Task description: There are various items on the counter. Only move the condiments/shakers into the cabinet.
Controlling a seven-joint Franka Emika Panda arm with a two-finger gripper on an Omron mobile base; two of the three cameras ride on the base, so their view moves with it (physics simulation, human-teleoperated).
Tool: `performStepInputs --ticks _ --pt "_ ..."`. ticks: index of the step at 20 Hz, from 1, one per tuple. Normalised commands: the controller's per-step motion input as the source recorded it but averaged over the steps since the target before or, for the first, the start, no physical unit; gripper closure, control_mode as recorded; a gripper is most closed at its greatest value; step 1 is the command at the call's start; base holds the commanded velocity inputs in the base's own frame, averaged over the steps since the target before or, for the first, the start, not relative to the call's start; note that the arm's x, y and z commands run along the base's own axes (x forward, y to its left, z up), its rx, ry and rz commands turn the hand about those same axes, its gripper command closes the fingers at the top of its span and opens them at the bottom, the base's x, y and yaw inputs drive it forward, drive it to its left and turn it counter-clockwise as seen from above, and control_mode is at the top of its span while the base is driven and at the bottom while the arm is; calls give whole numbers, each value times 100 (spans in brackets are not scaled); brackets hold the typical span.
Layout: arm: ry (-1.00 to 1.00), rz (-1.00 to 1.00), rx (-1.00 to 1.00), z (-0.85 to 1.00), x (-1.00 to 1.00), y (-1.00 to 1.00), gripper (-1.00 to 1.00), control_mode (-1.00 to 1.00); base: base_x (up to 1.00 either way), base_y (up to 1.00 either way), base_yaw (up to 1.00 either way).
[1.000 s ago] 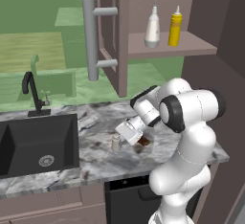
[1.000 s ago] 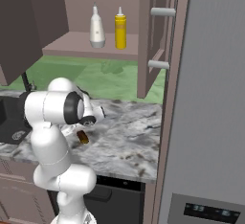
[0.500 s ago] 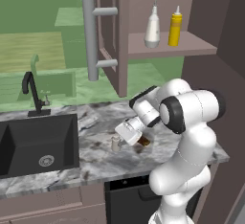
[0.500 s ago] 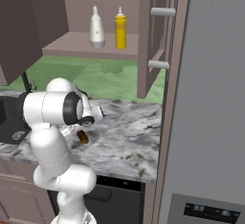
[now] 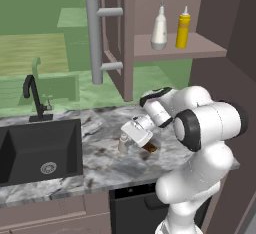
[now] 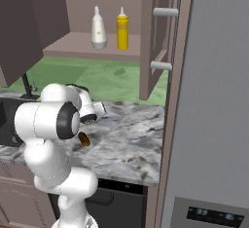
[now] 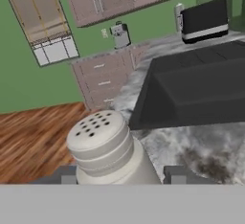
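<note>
The small grey-white shaker (image 5: 123,143) is held just above the marbled counter (image 5: 100,164), a little right of the sink. In the hand view the shaker (image 7: 103,144) fills the gap between the two dark tips. My gripper (image 5: 125,139) reaches in from the right, low over the counter, and its fingers (image 7: 174,174) sit against the shaker's sides. The white narrow-necked bottle (image 5: 159,28) and the yellow squeeze bottle (image 5: 183,29) stand side by side on the shelf of the open cabinet (image 5: 202,48). The brown lump (image 5: 150,148) lies on the counter just behind the hand.
The cabinet door with its long grey bar handle (image 5: 93,38) hangs open above and left of the hand. The black sink (image 5: 40,148) and its faucet (image 5: 32,95) are to the left. A tall grey fridge (image 6: 214,100) bounds the counter (image 6: 126,139) on the right.
The jaws have closed in from wide open onto the shaker's sides. The arm has lifted the shaker a little; the base has stayed in place.
</note>
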Motion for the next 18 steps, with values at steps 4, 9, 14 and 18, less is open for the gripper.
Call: performStepInputs --ticks 4,9,14,18 --pt "-3 -6 4 100 -58 -1 100 -100 0 0 0" --pt "0 -9 1 100 -76 0 100 -100 0 0 0" --pt "0 -9 0 100 -99 -19 100 -100 0 0 0" --pt "0 -6 0 100 -100 -16 100 -100 0 0 0"
